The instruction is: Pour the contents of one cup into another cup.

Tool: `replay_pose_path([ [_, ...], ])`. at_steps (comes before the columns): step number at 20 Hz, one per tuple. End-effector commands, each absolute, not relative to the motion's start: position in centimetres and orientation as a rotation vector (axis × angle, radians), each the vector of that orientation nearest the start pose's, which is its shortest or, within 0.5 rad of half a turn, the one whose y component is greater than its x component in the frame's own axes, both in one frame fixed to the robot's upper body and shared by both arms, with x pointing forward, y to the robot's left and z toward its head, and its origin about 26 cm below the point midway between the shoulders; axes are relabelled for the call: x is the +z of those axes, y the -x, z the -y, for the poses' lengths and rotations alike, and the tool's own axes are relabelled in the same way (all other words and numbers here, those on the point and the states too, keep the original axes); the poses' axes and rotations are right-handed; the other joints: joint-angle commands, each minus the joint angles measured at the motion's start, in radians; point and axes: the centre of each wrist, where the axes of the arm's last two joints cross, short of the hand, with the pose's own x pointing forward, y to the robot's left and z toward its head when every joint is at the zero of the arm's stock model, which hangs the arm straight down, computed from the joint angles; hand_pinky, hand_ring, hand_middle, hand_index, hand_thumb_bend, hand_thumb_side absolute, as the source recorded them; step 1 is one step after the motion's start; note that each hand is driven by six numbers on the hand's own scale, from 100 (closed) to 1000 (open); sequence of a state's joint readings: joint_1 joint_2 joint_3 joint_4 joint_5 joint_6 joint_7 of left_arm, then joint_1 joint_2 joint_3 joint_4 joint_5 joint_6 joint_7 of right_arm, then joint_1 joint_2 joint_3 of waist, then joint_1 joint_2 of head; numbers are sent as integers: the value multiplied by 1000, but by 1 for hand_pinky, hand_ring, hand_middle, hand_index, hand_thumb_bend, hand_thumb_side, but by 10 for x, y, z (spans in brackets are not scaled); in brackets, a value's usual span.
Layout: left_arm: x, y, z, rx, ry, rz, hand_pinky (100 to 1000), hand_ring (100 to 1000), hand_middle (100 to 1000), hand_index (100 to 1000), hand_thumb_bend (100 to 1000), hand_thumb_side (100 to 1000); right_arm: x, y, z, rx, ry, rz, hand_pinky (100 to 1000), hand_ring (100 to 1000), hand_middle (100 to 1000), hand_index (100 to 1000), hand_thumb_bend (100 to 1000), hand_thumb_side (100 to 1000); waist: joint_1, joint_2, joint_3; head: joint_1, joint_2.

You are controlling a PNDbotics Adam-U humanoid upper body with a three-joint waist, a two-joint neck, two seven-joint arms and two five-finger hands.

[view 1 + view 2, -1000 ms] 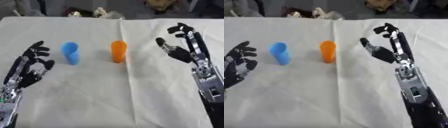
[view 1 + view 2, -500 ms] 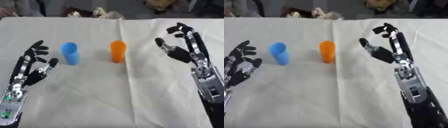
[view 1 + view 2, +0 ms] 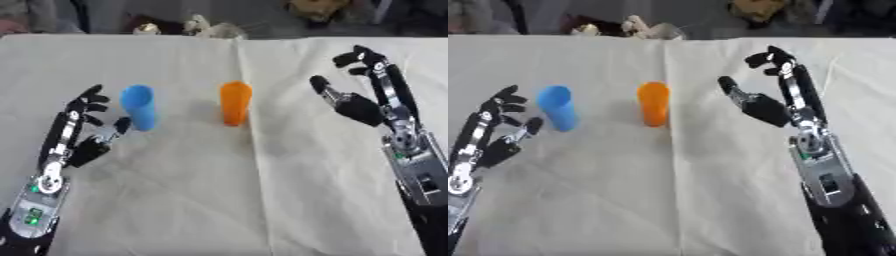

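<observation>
Two upright cups: blue cup, orange cup.

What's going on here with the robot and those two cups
A humanoid robot is set to pour one cup into another. A blue cup and an orange cup stand upright and apart on a white cloth-covered table. The left hand is open right beside the blue cup, not gripping it. The right hand is open, off to the orange cup's right. Nothing is lifted yet.
</observation>
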State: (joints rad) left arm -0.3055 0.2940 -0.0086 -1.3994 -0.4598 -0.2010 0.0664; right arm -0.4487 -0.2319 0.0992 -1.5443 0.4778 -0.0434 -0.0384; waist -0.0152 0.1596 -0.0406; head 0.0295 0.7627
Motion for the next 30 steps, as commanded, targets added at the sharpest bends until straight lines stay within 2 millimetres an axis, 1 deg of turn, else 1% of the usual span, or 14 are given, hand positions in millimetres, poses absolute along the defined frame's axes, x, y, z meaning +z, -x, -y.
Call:
replay_pose_path([
  [1, 58, -362, -296, -654, -630, 1854, 600, 751, 747, 958, 605, 702, 135, -374, 225, 668, 540, 2021, 781, 986, 642, 728, 513, 574, 2, -12, -1, 3, -5],
  [15, 57, -386, -286, -674, -654, 1830, 597, 732, 728, 957, 592, 726, 134, -374, 223, 671, 532, 2021, 781, 986, 641, 728, 511, 577, 2, -10, -17, 10, -4],
  [30, 65, -399, -281, -715, -693, 1820, 599, 721, 705, 951, 585, 743, 134, -375, 222, 673, 524, 2023, 781, 986, 641, 728, 501, 584, -1, -6, -30, 15, -8],
])
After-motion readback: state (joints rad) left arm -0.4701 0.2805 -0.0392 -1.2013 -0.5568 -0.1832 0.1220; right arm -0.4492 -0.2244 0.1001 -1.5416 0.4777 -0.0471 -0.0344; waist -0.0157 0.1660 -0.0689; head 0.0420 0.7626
